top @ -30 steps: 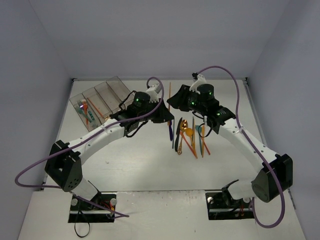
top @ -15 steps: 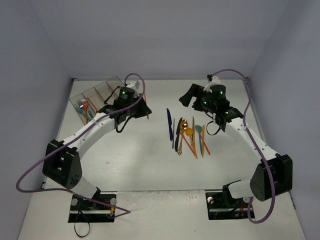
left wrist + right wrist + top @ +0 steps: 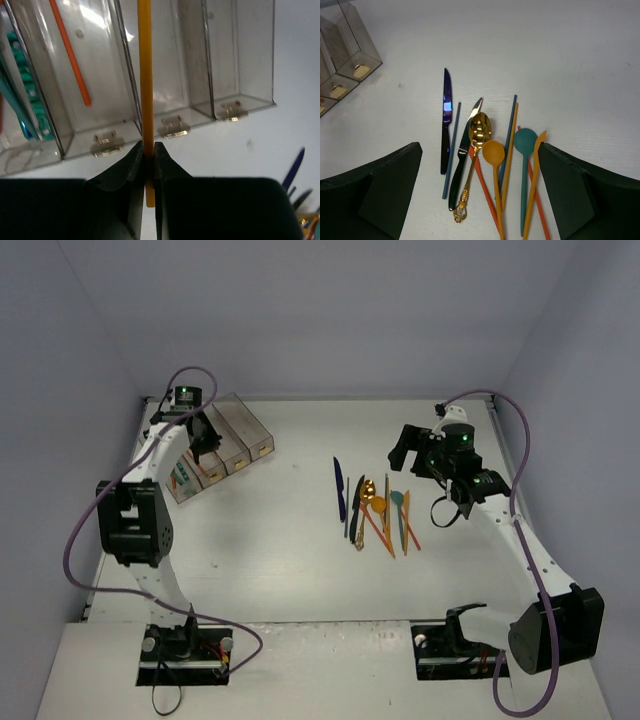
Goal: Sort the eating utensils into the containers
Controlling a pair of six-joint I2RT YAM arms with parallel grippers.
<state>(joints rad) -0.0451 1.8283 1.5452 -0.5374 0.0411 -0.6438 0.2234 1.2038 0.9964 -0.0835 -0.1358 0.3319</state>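
At the far left of the surface, the left end effector hangs over the containers, a row of four clear smoky bins with tan labels on their ends. Its jaws are pinched tight on a slim yellow-orange utensil, gripped near one end. The shaft runs out along the divider between the second and third bins in the wrist view, and which of the two it sits over cannot be told. The second bin holds an orange stick, and the leftmost holds a teal utensil.

Well apart to the right, the right end effector hovers with its jaws spread wide and nothing between them. Beneath it the loose eating utensils lie in a fan on the surface. An iridescent purple knife is at the left edge, with a thin blue-grey stick just beside it. Next come a black knife, then a gold spoon partly overlapping it. An orange spoon and a teal spoon follow, with several slim orange and dark blue handles crossing among them.
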